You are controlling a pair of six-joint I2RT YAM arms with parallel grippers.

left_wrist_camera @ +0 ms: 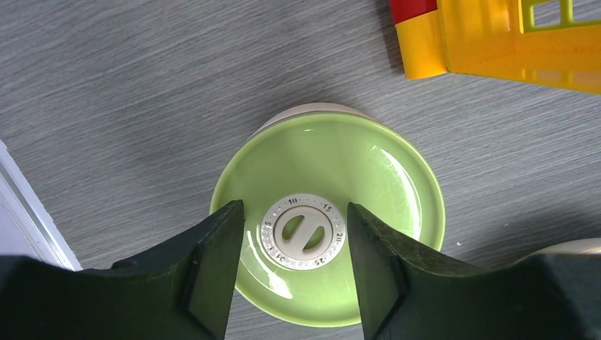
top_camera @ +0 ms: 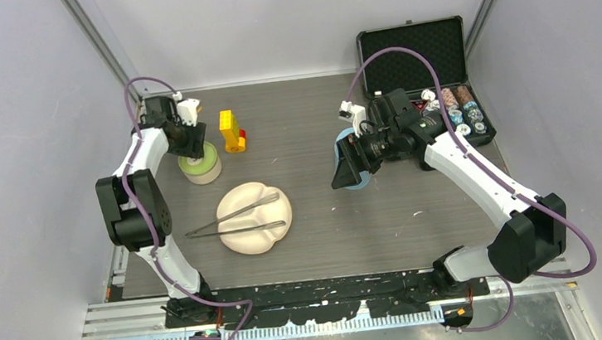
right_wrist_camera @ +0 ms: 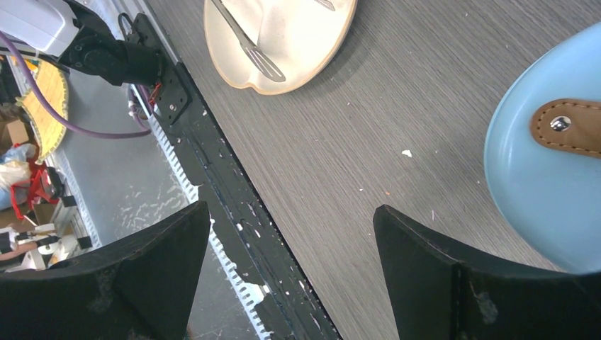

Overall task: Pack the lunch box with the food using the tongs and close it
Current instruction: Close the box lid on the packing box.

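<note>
The small bowl with the green lid stands at the back left. My left gripper hangs over it, open, one finger on each side of the lid's white dial knob, apart from it. The lunch box's blue lid with its brown handle lies beneath my open, empty right gripper; from above the gripper covers most of the box. The silver tongs lie across the cream plate. The food is out of view.
A yellow and red toy block stands just right of the green-lidded bowl. An open black case with stacks of chips sits at the back right. The table's black front rail runs along its front edge.
</note>
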